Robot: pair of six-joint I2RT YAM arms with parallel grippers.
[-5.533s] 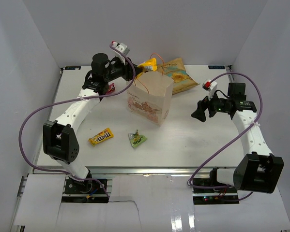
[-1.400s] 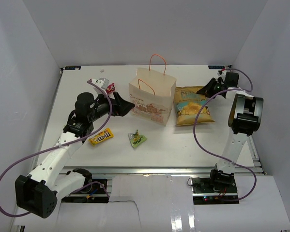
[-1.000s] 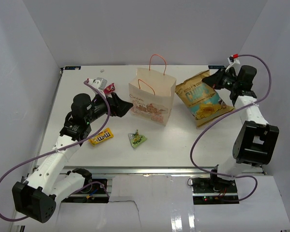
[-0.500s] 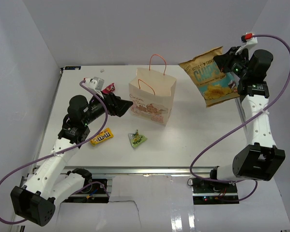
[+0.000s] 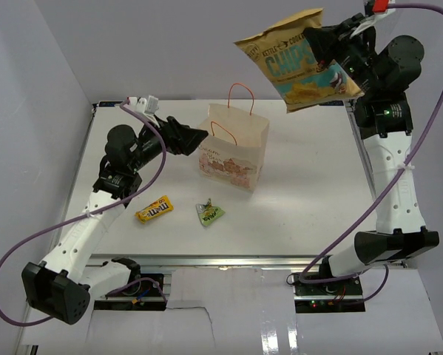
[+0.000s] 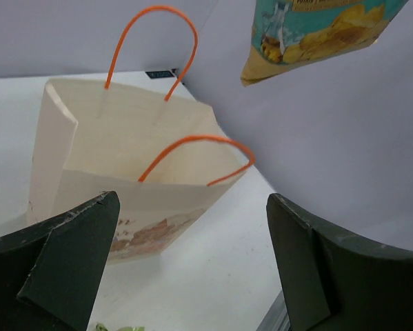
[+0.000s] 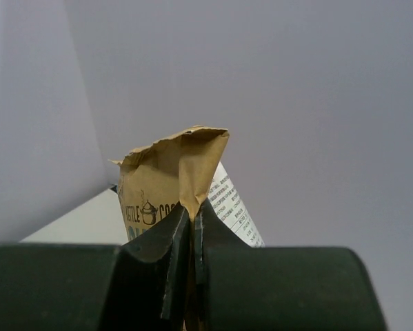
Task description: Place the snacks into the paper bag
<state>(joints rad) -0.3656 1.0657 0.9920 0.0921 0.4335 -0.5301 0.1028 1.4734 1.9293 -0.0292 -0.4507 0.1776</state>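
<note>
**Item:** large yellow crinkly chip bag (image 5: 299, 63).

**Location:** upper right of the overhead frame, airborne, above and right of the upright beige paper bag with orange loop handles (image 5: 232, 151). It is not yet over the mouth.

**Change:** within the last second it rises from near the white bench (image 5: 310, 192) and travels leftward. Delivery looks imminent.

**Orientation:** printed face towards the overhead camera. The long axis runs steeply from the upper-left seam to the lower-right base.

**Right end effector** (image 7: 191, 227): pinched on the bag's right side edge.

**Left end effector** (image 5: 195, 137): jaws wide, empty, beside the paper bag's left edge.

**Outstanding:** small yellow M&M's packet (image 5: 154, 211) and small green packet (image 5: 211, 214), both on the bench.
</note>
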